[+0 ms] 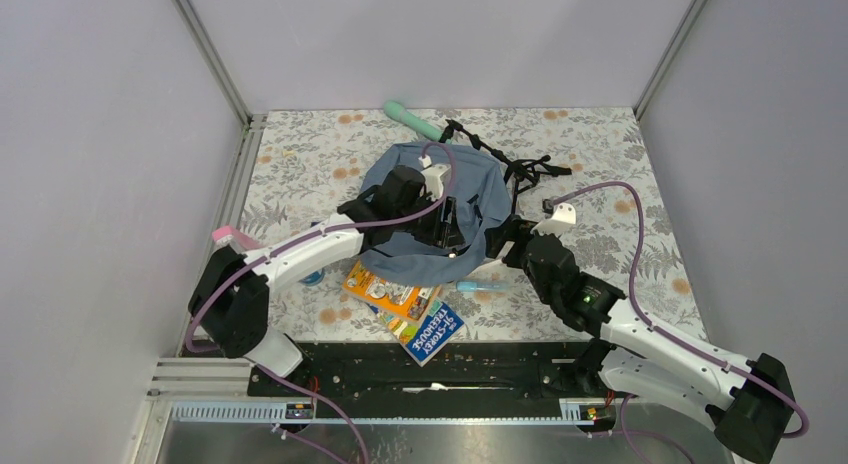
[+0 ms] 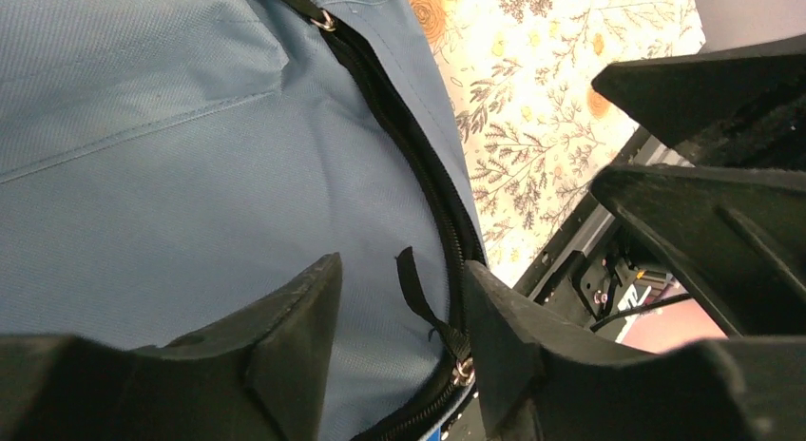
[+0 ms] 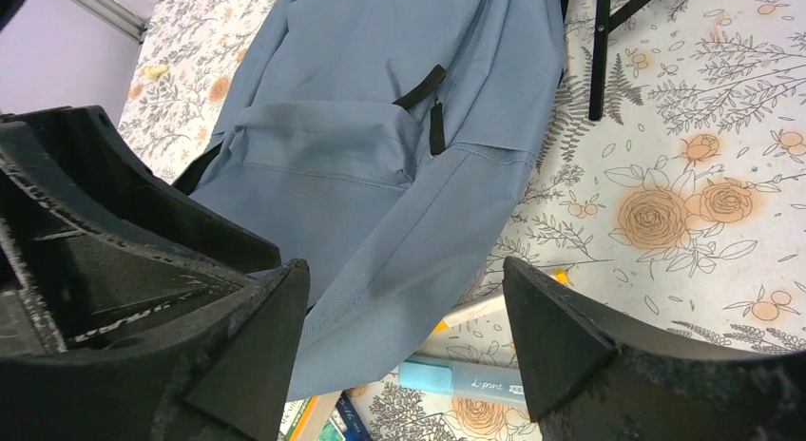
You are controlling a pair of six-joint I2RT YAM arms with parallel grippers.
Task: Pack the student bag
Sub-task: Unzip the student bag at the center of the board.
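The slate-blue student bag (image 1: 470,189) lies flat mid-table, a black tripod to its far right. My left gripper (image 1: 447,227) hovers low over the bag's near edge. In the left wrist view it (image 2: 399,268) is open, with the jaws on either side of the black zipper pull strap (image 2: 414,287) and the dark zipper (image 2: 418,165), gripping nothing. My right gripper (image 1: 503,241) is at the bag's right near corner. In the right wrist view it (image 3: 404,270) is open and empty above the bag's edge (image 3: 399,241).
An orange book (image 1: 388,290) and a blue book (image 1: 428,329) lie partly under the bag's near edge. A light-blue marker (image 3: 475,376) and a yellow-tipped pen (image 3: 480,308) lie by the right gripper. A mint-green object (image 1: 410,119) lies at the back, a pink item (image 1: 224,234) at the left.
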